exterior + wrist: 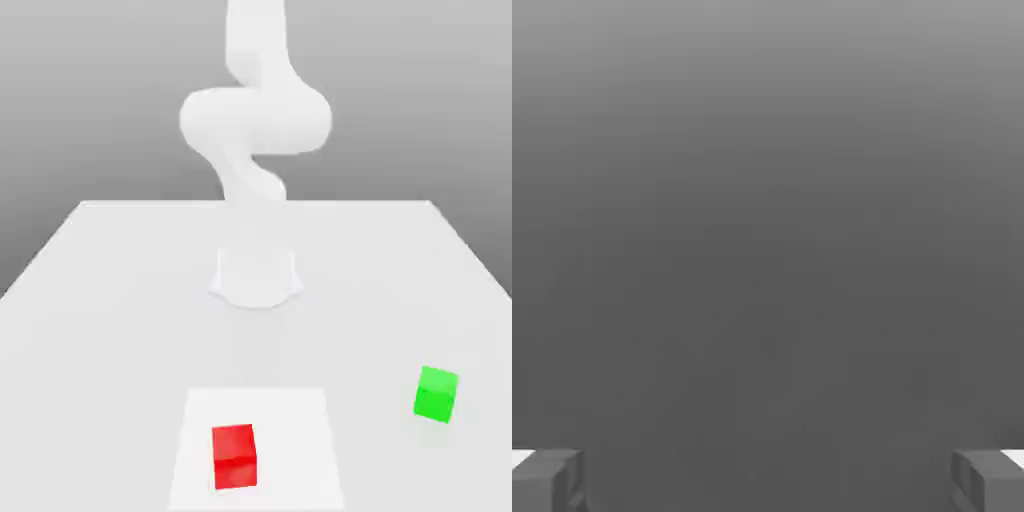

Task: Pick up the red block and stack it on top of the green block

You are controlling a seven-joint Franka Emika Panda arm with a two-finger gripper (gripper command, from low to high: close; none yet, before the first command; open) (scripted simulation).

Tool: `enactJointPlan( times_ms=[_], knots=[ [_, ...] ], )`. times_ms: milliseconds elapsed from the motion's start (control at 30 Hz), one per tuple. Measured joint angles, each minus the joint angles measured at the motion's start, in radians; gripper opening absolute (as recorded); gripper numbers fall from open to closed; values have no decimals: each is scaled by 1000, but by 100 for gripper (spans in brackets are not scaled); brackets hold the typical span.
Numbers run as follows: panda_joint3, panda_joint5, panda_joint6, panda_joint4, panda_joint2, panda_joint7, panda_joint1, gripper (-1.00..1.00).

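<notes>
The gripper (768, 480) hangs spread wide, pinching nothing. The red block (233, 456) sits on a paler square (300, 420), with the green block (436, 393) well apart from it. Descending off-centre, a finger could knock the red block askew.

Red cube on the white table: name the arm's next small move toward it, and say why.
Probably swing the open claw down over the small red cube. The cube sits untouched on the white table, apart from the small green cube, and the claw's fingers face only grey background.
</notes>
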Motion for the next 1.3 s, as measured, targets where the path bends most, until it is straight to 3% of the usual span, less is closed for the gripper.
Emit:
enactJointPlan(
  times_ms=[733,933,967,1167,1300],
  knots=[
    [-62,29,357,-234,803,-189,16,0],
    [-40,54,520,-223,1020,-218,-3,0],
    [-35,58,540,-220,1043,-221,-7,-100],
    [-32,58,549,-218,1055,-220,-9,-100],
    [-44,37,465,-234,954,-205,-2,-100]
  ],
)
